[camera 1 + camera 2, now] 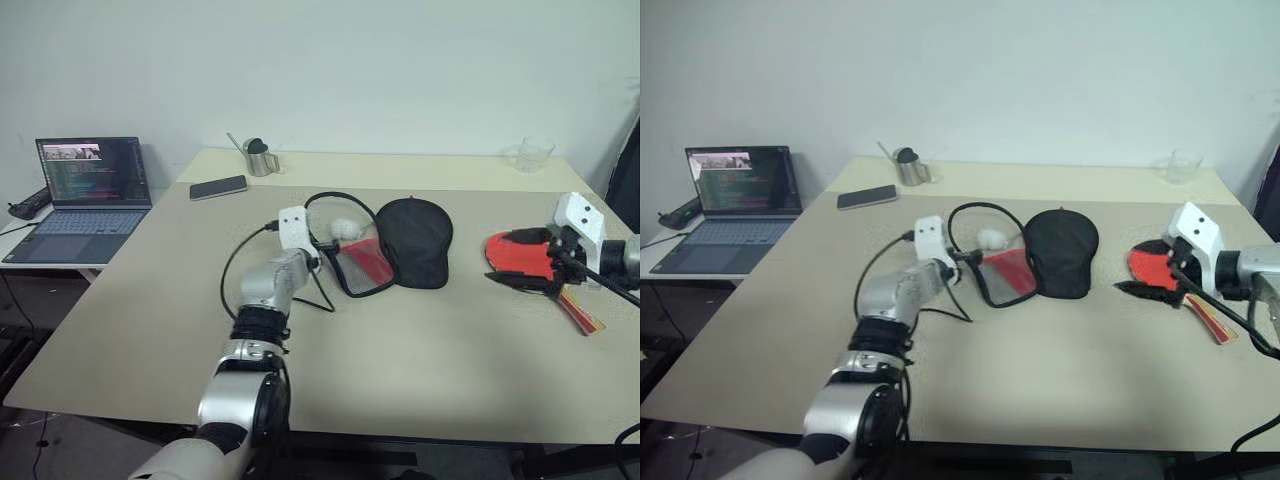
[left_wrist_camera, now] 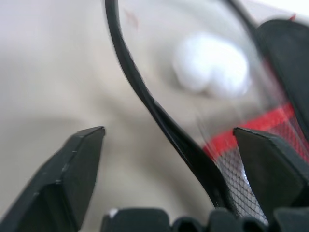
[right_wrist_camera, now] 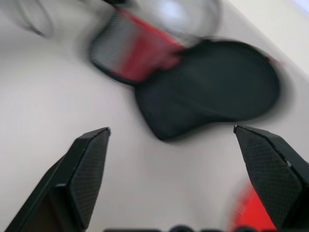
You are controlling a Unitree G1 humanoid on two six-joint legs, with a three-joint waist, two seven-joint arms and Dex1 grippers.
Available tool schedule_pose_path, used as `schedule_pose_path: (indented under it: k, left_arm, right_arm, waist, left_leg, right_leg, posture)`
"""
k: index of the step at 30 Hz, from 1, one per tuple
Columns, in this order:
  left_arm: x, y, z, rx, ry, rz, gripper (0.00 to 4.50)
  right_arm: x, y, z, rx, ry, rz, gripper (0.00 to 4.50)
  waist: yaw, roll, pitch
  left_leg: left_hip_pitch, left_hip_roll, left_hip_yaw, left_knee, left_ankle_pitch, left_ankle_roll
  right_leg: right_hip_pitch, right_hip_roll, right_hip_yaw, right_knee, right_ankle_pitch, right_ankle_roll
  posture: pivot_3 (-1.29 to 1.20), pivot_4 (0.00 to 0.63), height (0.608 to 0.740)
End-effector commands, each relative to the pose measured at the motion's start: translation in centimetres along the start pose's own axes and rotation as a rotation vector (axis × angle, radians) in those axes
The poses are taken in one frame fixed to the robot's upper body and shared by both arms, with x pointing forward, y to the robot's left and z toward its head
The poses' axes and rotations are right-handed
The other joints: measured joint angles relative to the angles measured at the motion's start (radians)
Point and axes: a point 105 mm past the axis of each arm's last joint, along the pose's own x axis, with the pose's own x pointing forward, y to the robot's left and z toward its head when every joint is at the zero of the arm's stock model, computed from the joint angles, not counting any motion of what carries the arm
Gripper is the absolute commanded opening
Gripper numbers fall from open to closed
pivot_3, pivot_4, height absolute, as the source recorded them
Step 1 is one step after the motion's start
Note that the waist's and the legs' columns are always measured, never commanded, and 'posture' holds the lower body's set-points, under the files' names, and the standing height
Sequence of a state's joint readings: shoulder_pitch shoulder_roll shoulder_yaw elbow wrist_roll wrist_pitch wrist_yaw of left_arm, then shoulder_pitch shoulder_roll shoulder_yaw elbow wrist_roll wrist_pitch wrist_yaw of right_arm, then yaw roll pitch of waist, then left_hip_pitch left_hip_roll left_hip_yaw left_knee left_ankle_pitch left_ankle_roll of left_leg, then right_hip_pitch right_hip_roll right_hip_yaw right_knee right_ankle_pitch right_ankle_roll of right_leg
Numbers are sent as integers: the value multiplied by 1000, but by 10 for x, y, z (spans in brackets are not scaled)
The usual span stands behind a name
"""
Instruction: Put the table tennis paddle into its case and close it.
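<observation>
Left fingers (image 2: 63, 179) are spread wide with nothing between them except the case's black zip edge running through the gap, right at the case (image 1: 400, 243) where it lies flopped open mid-desk, red mesh side showing. Right fingers (image 3: 91, 169) are wide open too, empty, hovering by the paddle (image 1: 530, 262), which lies on the desk (image 1: 420, 350) over on the right, well apart from the case. Behind: a phone (image 1: 218, 187), a metal cup (image 1: 261, 158), and a laptop (image 1: 90, 195) off to the left.

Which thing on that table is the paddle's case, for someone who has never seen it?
On the beige table, look at the middle, between laptop side and red paddle. The case is the black paddle-shaped fabric cover, its flap open showing red lining and mesh, unlike the hard red-faced bat.
</observation>
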State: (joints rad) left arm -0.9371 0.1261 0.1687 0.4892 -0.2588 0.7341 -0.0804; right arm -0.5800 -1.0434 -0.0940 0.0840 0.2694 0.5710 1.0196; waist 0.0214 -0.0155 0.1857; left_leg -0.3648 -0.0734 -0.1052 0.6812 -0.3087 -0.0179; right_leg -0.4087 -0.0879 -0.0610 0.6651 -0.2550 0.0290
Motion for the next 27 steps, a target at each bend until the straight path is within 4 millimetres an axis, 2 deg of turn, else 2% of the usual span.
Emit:
schedule_pose_path:
  k: [1, 3, 5, 8, 11, 15, 18, 21, 27]
  left_arm:
    - [-23, 9, 25, 149, -14, -103, 4490]
    - [-39, 21, 32, 210, 0, -162, 4490]
    - [-57, 19, 37, 289, -1, -279, 4490]
    - [-92, -2, 45, 406, -46, -514, 4490]
    - [-113, -18, 48, 481, -86, -668, 4490]
    - [-121, -33, 48, 492, -123, -768, 4490]
    - [-125, -41, 40, 503, -108, -817, 4490]
    - [-127, -41, 30, 520, -83, -833, 4490]
    - [-130, -39, 29, 511, -84, -842, 4490]
  right_arm:
    - [-10, -45, -21, 89, 119, -316, 4500]
    - [-10, -56, -38, 198, 195, -407, 4500]
    - [-8, -57, -53, 252, 270, -433, 4500]
    - [-8, -63, -70, 322, 333, -482, 4500]
    - [-10, -69, -78, 372, 356, -503, 4500]
    - [-4, -74, -80, 374, 365, -491, 4500]
    - [-1, -76, -82, 379, 375, -488, 4500]
    - [-1, -77, -85, 388, 388, -481, 4500]
    - [2, -71, -93, 419, 425, -414, 4500]
  waist:
    - [-1, 0, 0]
    - [-5, 0, 0]
    - [-8, 1, 0]
    - [-14, 1, 0]
    - [-10, 1, 0]
    - [-16, 1, 0]
    - [-24, 1, 0]
    - [-30, 1, 0]
    - [-30, 1, 0]
  left_leg:
    - [0, 0, 0, 0, 0, 0]
    - [0, 0, 0, -1, 0, 0]
    - [0, 0, 1, -1, 0, 0]
    - [0, 0, 0, -1, 0, 0]
    - [-1, -1, -1, -1, 0, 0]
    - [0, -1, 0, -1, 0, 0]
    - [0, -1, 0, -1, 0, 0]
    - [0, -1, 1, -2, 0, 1]
    - [0, 0, 1, -2, 0, 1]
  right_leg:
    - [0, 0, 0, 0, 0, 0]
    - [0, 0, 1, 0, 0, 0]
    - [-1, 0, 2, 0, 0, 0]
    - [-1, 0, 1, -1, 0, 0]
    - [-1, 0, 1, -2, 0, 0]
    - [0, 0, 1, -2, 0, 0]
    - [0, 0, 2, -2, 0, 0]
    - [0, 0, 2, -2, 0, 0]
    - [0, 0, 2, -1, 0, 0]
  posture:
    - [0, 150, 740]
    - [0, 150, 740]
    - [0, 150, 740]
    - [0, 150, 740]
    - [0, 150, 740]
    - [0, 150, 740]
    - [0, 150, 740]
    - [0, 150, 740]
    - [0, 150, 740]
